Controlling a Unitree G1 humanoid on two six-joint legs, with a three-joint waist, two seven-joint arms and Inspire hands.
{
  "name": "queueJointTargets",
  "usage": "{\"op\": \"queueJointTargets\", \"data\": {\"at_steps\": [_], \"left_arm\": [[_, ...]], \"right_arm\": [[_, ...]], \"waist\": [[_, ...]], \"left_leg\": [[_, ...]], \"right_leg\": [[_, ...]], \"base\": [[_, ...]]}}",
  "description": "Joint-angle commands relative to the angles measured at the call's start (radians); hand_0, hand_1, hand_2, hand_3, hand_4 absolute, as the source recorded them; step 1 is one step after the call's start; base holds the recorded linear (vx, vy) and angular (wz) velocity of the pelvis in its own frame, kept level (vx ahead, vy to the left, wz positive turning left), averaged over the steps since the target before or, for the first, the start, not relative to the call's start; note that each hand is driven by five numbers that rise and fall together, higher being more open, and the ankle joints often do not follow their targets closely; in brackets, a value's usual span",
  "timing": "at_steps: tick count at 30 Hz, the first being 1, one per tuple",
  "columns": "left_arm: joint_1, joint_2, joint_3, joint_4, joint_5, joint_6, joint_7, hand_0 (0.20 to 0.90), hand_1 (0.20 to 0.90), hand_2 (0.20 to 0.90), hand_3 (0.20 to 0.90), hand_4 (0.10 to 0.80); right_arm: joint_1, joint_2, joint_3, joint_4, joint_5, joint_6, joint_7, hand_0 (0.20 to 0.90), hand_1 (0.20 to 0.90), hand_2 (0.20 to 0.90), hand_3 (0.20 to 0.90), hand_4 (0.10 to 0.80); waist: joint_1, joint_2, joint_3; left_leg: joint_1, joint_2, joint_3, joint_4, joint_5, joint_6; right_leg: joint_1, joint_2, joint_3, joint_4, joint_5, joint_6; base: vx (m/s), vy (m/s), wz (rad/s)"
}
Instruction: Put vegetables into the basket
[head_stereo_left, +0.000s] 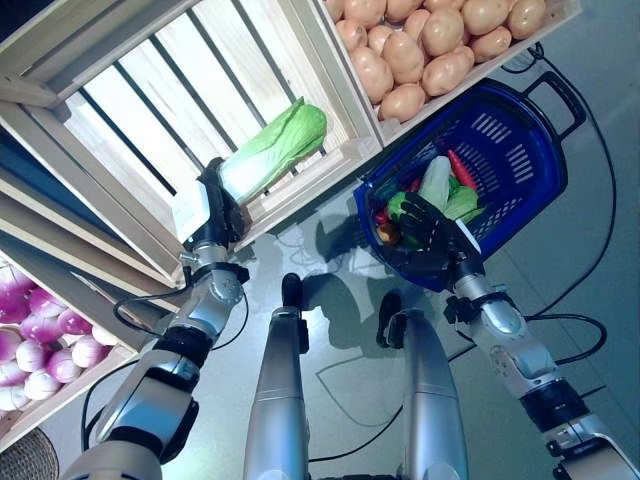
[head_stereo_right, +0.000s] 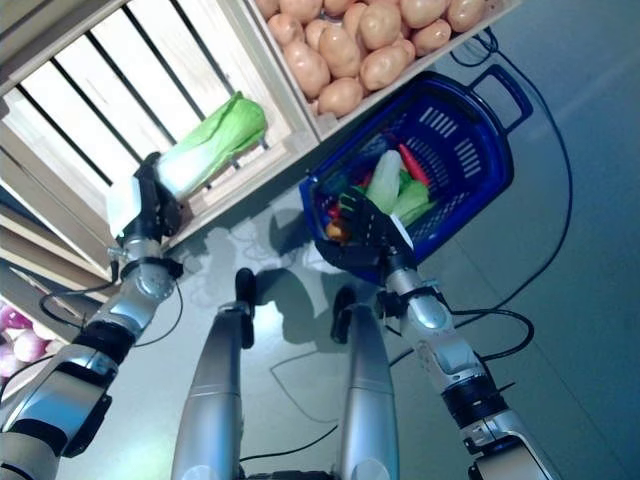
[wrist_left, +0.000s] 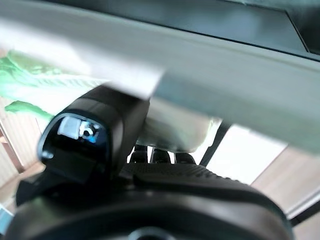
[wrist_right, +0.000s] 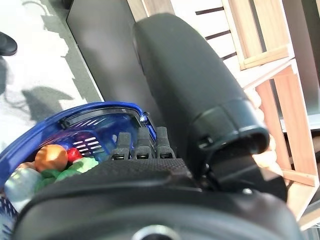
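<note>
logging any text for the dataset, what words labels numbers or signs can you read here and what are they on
None can be read in any view.
Blue basket: no label or print shows on its walls or handle.
Wooden crates: bare slats, no sign or price tag.
Napa cabbage, held at its pale base by the left hand: no sticker.
Potatoes and onions: no tags.
Right hand, on the basket's rim: no marking visible.

The pale stalk end of the long green napa cabbage is hidden behind the dark left hand, whose fingertips cannot be seen. The dark right hand covers the near rim of the blue plastic basket, and the vegetables beneath it are orange, red, green and pale white.
</note>
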Motion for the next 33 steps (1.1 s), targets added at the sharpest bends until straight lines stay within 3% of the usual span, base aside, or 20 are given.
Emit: {"op": "queueJointTargets", "data": {"at_steps": [1, 18, 27, 33], "left_arm": [[-0.032, -0.024, -0.047, -0.022, -0.053, -0.052, -0.188, 0.9, 0.9, 0.9, 0.9, 0.8], [0.071, 0.015, 0.007, -0.217, -0.102, -0.101, -0.182, 0.9, 0.9, 0.9, 0.9, 0.8], [0.16, 0.065, 0.08, -0.411, 0.059, -0.028, 0.007, 0.9, 0.9, 0.9, 0.9, 0.8], [0.232, 0.074, 0.128, -0.568, 0.116, 0.007, 0.025, 0.9, 0.9, 0.9, 0.9, 0.8]], "right_arm": [[-0.018, 0.008, -0.061, -0.176, 0.014, -0.073, 0.025, 0.9, 0.9, 0.9, 0.9, 0.8], [0.055, 0.004, -0.099, -0.24, 0.018, -0.064, 0.03, 0.9, 0.9, 0.9, 0.9, 0.8], [0.096, -0.009, -0.125, -0.286, 0.029, -0.056, 0.004, 0.9, 0.9, 0.9, 0.9, 0.8], [0.137, -0.014, -0.14, -0.313, 0.028, -0.067, -0.001, 0.9, 0.9, 0.9, 0.9, 0.8]], "waist": [[-0.04, -0.004, -0.001], [-0.024, 0.0, -0.001], [-0.002, 0.01, -0.001], [0.013, 0.019, -0.001]], "left_leg": [[0.083, -0.003, 0.064, 0.051, -0.151, 0.044], [0.108, 0.012, 0.063, 0.027, -0.141, 0.044], [0.107, 0.008, 0.058, 0.02, -0.142, 0.038], [0.108, 0.003, 0.05, 0.002, -0.136, 0.035]], "right_leg": [[0.09, 0.015, 0.003, -0.074, 0.079, 0.021], [0.132, 0.004, -0.015, -0.121, 0.086, 0.018], [0.137, -0.003, -0.026, -0.131, 0.084, 0.016], [0.14, -0.008, -0.034, -0.144, 0.087, 0.016]], "base": [[0.036, -0.046, 0.01], [0.021, -0.014, 0.01], [0.009, -0.009, 0.02], [0.003, -0.008, 0.01]]}}
